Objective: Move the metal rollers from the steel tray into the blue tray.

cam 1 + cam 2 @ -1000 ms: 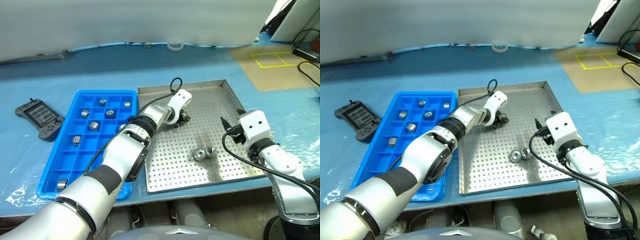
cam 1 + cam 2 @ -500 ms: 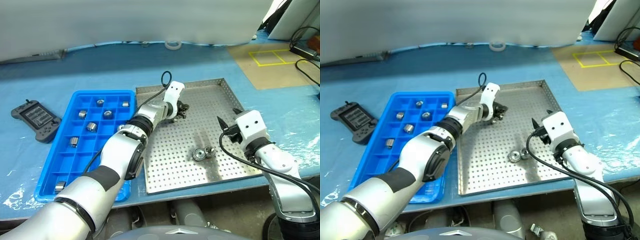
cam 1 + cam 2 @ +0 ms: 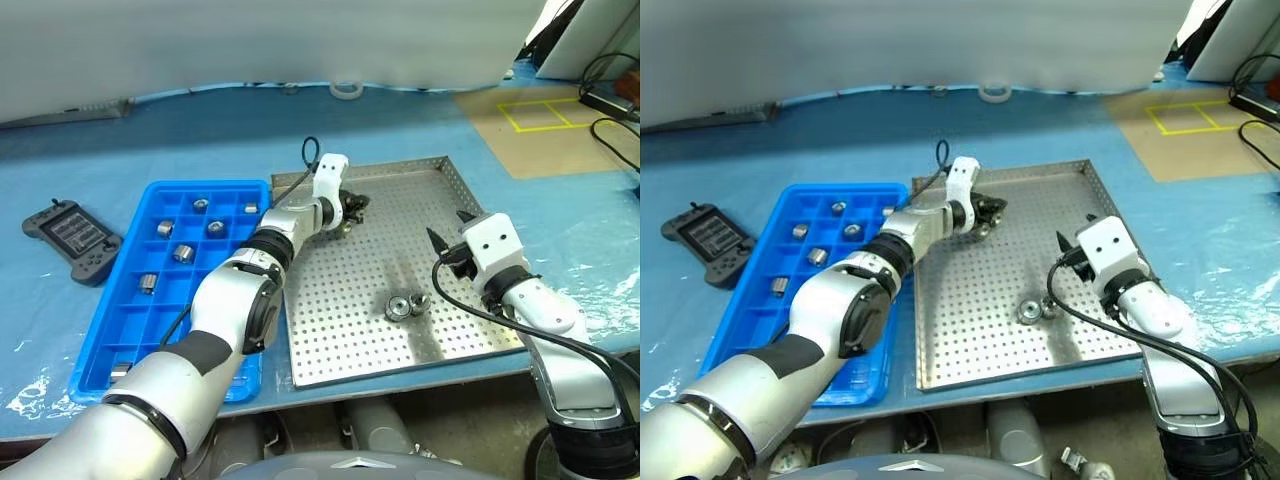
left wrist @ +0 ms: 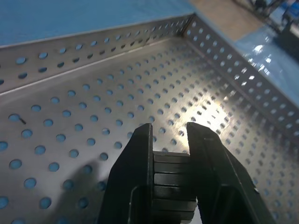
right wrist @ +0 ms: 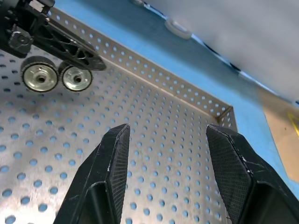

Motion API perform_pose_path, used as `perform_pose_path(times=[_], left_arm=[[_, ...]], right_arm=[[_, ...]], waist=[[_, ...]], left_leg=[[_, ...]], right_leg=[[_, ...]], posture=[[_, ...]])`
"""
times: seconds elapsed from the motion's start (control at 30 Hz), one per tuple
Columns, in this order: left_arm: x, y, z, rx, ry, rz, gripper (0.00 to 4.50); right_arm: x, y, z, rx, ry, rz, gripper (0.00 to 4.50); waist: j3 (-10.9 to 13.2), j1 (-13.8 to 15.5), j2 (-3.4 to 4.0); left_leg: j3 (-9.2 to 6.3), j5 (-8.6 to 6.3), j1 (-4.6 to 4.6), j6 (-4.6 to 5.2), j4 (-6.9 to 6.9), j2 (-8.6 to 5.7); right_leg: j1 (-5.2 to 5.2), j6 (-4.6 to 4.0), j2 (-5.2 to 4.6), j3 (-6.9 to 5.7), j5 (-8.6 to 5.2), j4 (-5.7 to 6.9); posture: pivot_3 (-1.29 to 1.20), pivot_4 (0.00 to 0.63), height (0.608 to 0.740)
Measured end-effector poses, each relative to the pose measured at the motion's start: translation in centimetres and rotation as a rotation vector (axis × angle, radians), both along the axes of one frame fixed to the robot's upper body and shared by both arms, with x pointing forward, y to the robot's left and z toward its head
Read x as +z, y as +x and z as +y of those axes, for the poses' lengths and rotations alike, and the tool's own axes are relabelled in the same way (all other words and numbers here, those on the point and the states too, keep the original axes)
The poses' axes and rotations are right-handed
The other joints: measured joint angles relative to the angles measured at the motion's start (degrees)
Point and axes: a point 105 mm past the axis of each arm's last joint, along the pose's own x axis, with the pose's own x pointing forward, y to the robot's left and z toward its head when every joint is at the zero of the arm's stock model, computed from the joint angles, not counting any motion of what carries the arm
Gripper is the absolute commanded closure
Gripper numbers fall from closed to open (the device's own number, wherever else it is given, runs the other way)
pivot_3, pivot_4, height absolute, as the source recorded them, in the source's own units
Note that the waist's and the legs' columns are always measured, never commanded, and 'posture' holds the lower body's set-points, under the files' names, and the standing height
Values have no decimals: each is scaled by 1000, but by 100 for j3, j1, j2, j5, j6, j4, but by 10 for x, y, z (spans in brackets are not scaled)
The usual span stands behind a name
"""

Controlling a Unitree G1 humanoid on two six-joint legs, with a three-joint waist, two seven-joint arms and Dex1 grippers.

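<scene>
My left gripper [image 3: 352,207] is shut on two metal rollers [image 4: 172,172], held side by side between its fingers. They hang a little above the far left part of the steel tray [image 3: 340,330]. Two other metal rollers [image 3: 405,304] lie together on the tray's perforated floor, nearer the front. The right wrist view has two rollers [image 5: 39,78] face-on close to the left gripper's black fingers [image 5: 60,44]. My right gripper [image 3: 446,226] hovers open and empty over the tray's right side. The blue tray [image 3: 110,330] lies left of the steel tray, with several rollers [image 3: 183,253] in its compartments.
A black hand-held controller [image 3: 75,235] lies left of the blue tray. A tape ring [image 3: 348,90] sits beyond the steel tray. At the far right is a brown board with yellow lines [image 3: 540,120] and cables. The table's front edge runs just below both trays.
My left gripper has shut on two rollers, lifted off the tray floor and shifted a little over the steel tray while rolling its wrist. The right gripper has edged slightly left, still open.
</scene>
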Motion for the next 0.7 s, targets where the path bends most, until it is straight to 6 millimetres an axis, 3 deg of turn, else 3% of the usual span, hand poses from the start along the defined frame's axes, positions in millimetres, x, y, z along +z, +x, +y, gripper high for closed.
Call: perform_pose_path(times=[0.17, 0.2, 0.5, 0.7], left_arm=[[60, 11, 6, 36, -393, 13, 3755], [63, 11, 7, 38, -423, 20, 3755], [48, 6, 6, 23, -518, 139, 3755], [51, 6, 5, 24, -526, 134, 3755]], right_arm=[[14, 8, 38, 180, -44, -33, 1787], [15, 9, 41, 196, -49, -34, 1787], [23, 30, 60, 262, -82, -70, 1787], [25, 43, 65, 256, -52, -82, 1787]], waist=[[1, 13, 2], [1, 14, 2], [2, 145, 3], [2, 215, 3]], left_leg=[[0, 0, 0, 0, 0, 0], [0, 0, 0, 0, -1, 0], [2, 1, -5, 2, 0, -1], [3, 2, -4, 3, 5, -1]], right_leg=[[-1, -1, -1, 0, 0, 3], [-2, -1, -1, 0, 0, 4], [-9, -1, -4, 0, 1, 14], [-8, -2, -6, 0, 1, 21]], posture=[[-463, 150, 740], [-463, 150, 740], [-438, 150, 740], [-438, 150, 740]])
